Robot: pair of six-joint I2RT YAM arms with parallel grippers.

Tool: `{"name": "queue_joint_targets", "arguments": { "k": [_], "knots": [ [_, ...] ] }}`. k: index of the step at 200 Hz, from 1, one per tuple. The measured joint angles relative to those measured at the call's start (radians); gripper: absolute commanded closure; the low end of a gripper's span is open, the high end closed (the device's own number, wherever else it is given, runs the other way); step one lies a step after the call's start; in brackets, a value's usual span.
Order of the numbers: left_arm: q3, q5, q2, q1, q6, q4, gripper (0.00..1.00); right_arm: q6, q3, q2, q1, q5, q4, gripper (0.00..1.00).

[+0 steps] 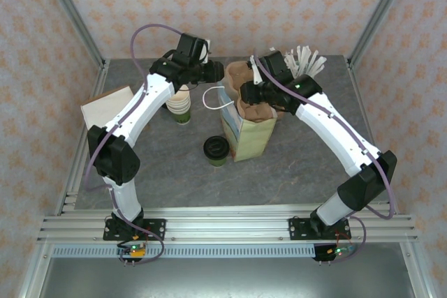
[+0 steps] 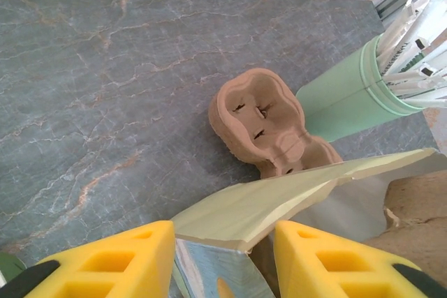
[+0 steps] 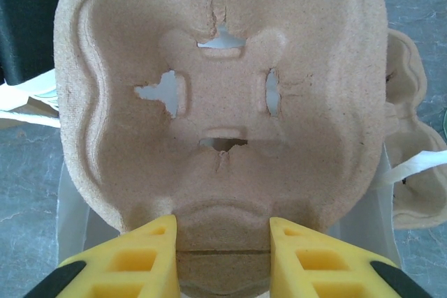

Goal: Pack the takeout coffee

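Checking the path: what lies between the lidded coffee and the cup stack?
Just bare table between coffee and cup stack, seen in the top view.

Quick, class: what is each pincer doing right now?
Left pincer: part open at the paper bag's rim, it seems.
Right pincer: closed on the cardboard cup tray.

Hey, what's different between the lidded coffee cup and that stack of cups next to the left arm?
The takeout coffee wears a black lid; the stack of cups is open-topped. The coffee is one cup and sits lower; the stack is several nested cups and rises taller. Both stand upright on the table, green at the base.
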State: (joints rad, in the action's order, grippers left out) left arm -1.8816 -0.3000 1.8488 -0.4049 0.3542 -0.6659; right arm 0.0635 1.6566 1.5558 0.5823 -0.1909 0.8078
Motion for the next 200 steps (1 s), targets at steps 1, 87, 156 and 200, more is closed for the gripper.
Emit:
{"name": "queue_joint_targets", "arguments": {
  "k": [1,87,156,200],
  "knots": [
    [0.000,0.000,0.000,0.000,0.000,0.000,0.58,0.000,0.000,0.000,0.000,0.000,0.000,0.69],
    [0.000,-0.012,0.000,0.000,0.014,0.000,0.58,0.004,-0.026,0.000,0.005,-0.003,0.019,0.68],
    [0.006,-0.041,0.000,0.000,0.014,0.004,0.57,0.003,-0.026,0.023,0.005,0.013,0.043,0.68],
    [0.037,-0.061,0.000,0.000,0.018,0.029,0.57,0.003,0.005,0.074,0.005,0.020,0.082,0.68]
  ]
}}
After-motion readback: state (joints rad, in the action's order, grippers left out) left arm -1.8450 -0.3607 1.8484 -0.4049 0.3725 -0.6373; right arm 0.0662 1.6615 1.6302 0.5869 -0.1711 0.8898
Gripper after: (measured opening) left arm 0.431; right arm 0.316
